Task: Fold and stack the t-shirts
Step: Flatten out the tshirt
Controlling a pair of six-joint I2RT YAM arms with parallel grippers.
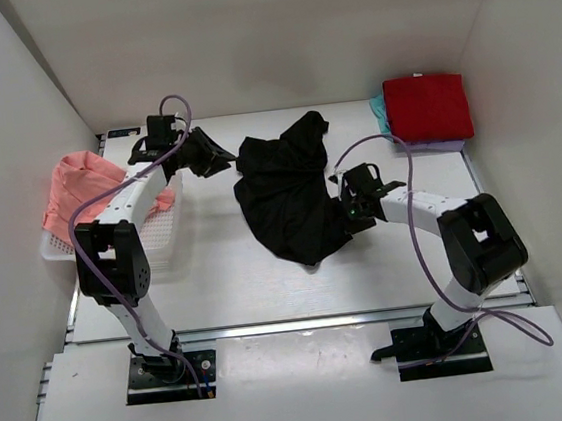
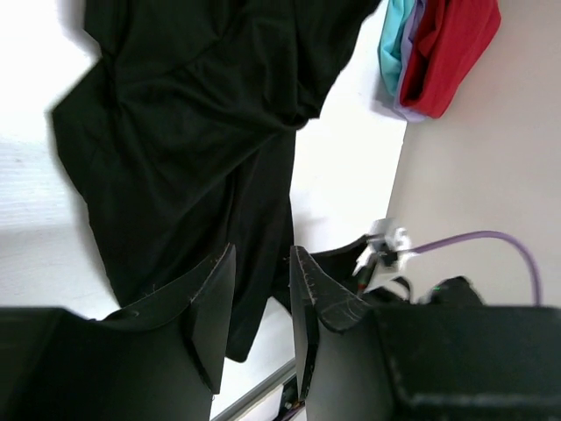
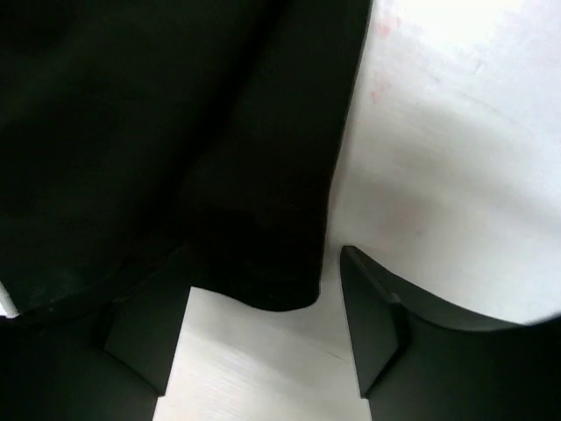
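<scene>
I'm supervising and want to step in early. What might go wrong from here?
The black t-shirt lies bunched in layers, and the open right gripper straddles only its edge: closing may catch one thin layer or slip off.
The left gripper is open too, holding nothing, so a one-sided pull might drag the whole heap.
The right arm's purple cable passes close to the folded red t-shirt and could nudge it.

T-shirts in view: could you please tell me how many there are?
5. The black t-shirt lies crumpled mid-table; the red t-shirt, teal t-shirt and lilac t-shirt are stacked in the far right corner; the salmon-pink t-shirt sits in the basket. Others may be hidden underneath.
</scene>
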